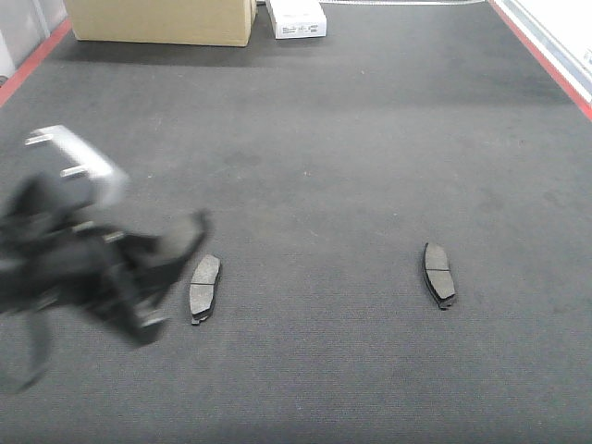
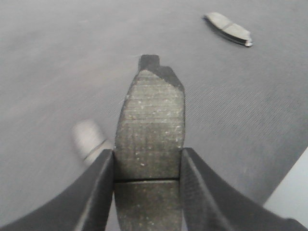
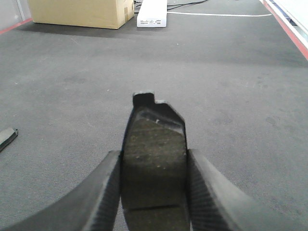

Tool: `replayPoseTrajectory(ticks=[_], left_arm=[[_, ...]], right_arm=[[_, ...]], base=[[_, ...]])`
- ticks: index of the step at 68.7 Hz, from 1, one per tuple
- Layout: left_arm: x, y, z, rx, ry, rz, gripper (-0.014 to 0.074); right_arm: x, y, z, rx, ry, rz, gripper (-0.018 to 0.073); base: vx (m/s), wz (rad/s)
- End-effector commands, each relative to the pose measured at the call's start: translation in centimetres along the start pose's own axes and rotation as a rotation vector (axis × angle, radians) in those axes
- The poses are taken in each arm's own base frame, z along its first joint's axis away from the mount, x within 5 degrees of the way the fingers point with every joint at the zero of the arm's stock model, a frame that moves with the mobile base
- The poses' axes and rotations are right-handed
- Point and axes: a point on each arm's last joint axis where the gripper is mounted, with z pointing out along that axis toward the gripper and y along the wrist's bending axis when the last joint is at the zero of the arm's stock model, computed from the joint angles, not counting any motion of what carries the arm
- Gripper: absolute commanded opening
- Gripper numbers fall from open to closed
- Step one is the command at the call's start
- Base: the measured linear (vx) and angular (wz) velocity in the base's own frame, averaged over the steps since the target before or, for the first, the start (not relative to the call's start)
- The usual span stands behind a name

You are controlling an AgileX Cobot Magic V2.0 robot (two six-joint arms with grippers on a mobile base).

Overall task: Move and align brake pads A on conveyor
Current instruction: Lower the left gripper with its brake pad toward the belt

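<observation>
Two brake pads lie flat on the dark conveyor (image 1: 324, 139), one at the left (image 1: 204, 287) and one at the right (image 1: 438, 274). My left gripper (image 1: 171, 250), motion-blurred, hovers just left of the left pad. In the left wrist view it (image 2: 148, 154) is shut on a third brake pad (image 2: 150, 115), gripped at its groove and pointing forward above the belt. Another pad (image 2: 228, 28) lies far ahead to the right. My right gripper (image 3: 154, 154) is shut on a fourth brake pad (image 3: 154, 159), held above the belt. It is out of the front view.
A cardboard box (image 1: 162, 20) and a small white box (image 1: 298, 18) stand at the belt's far end. Red edges run along the left (image 1: 28, 65) and right (image 1: 546, 60) sides. A pad end (image 3: 7, 138) shows at the right wrist view's left border.
</observation>
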Motion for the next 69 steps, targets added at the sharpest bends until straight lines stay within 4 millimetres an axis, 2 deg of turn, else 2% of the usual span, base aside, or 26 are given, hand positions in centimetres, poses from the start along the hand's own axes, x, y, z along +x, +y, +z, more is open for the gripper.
replayPoseTrajectory(ticks=[1, 15, 32, 38, 44, 55, 69], left_arm=[[-3.2, -0.1, 1.4, 0.008, -0.088, 0.014, 0.0094], [-6.1, -1.9, 6.8, 0.103, -0.045, 0.034, 0.0095], [-8.5, -1.5, 11.8, 0.115, -0.002, -0.263, 0.0098], [-8.6, -1.1, 13.7, 0.099, 0.045, -0.428, 0.0099], [-8.6, -0.8, 15.5, 0.077, 0.114, -0.512, 0.0102], [-7.3, -0.1, 19.3, -0.009, 0.288, -0.636, 0.011], [-7.0, 0.7, 21.5, -0.099, 0.313, -0.767, 0.0148]], right_arm=[[-1.6, 0.1, -0.3, -0.016, -0.109, -0.025, 0.0032], [-1.6, 0.1, -0.3, -0.016, -0.109, -0.025, 0.0032], [-1.6, 0.1, -0.3, -0.016, -0.108, -0.025, 0.0032], [-1.6, 0.1, -0.3, -0.016, -0.108, -0.025, 0.0032], [-1.6, 0.1, -0.3, -0.016, -0.108, -0.025, 0.0032], [-1.6, 0.1, -0.3, -0.016, -0.108, -0.025, 0.0032], [-1.6, 0.1, -0.3, -0.016, -0.108, -0.025, 0.0032]], base=[[0.0, 0.0], [0.0, 0.0], [0.0, 0.0], [0.0, 0.0], [0.0, 0.0], [0.0, 0.0], [0.0, 0.0]])
